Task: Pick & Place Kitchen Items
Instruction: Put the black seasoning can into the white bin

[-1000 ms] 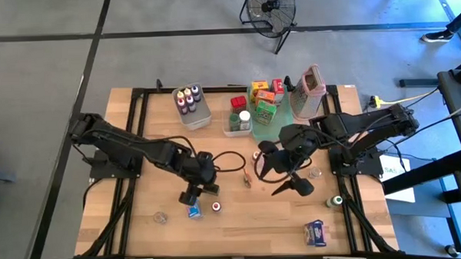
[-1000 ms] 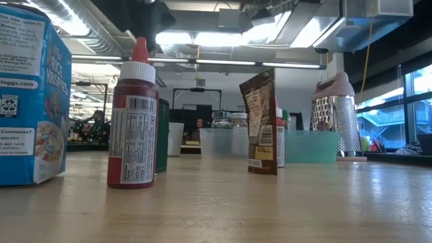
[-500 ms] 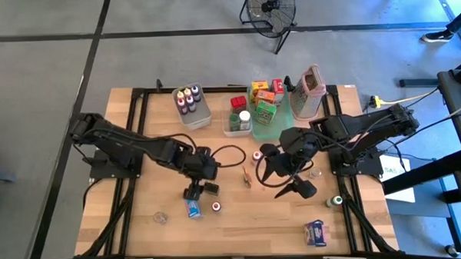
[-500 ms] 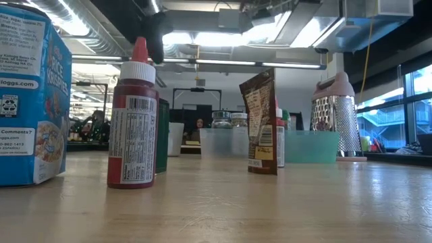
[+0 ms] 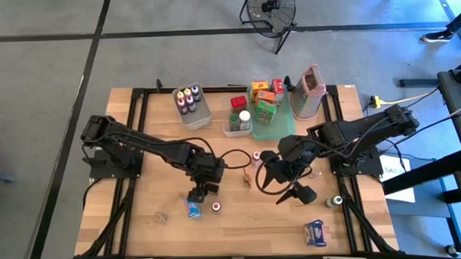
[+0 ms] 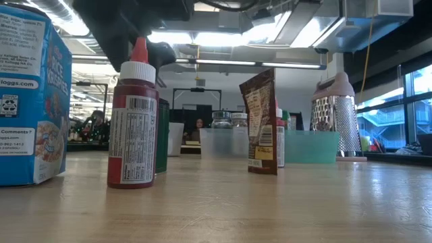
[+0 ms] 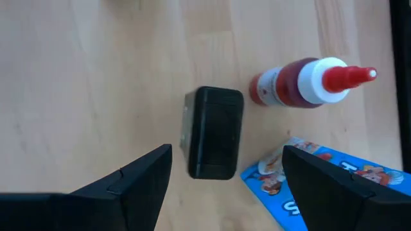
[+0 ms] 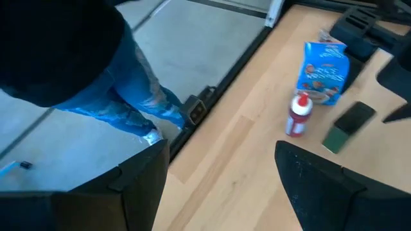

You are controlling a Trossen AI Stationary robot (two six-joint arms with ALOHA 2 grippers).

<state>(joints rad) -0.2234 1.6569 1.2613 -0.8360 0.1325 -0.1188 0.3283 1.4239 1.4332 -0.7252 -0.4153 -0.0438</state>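
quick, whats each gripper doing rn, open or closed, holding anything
Left gripper: open, holding nothing, poised over the small dark box on the table.
Right gripper: open, holding nothing, above the table near its middle.

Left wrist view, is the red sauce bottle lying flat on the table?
No, the red sauce bottle stands upright, its red nozzle pointing up at the camera beside the dark box.

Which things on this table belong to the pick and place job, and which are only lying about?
Job:
red sauce bottle
dark green box
blue cereal box
brown packet

Lying about:
grater
teal tray
clear bin
fan
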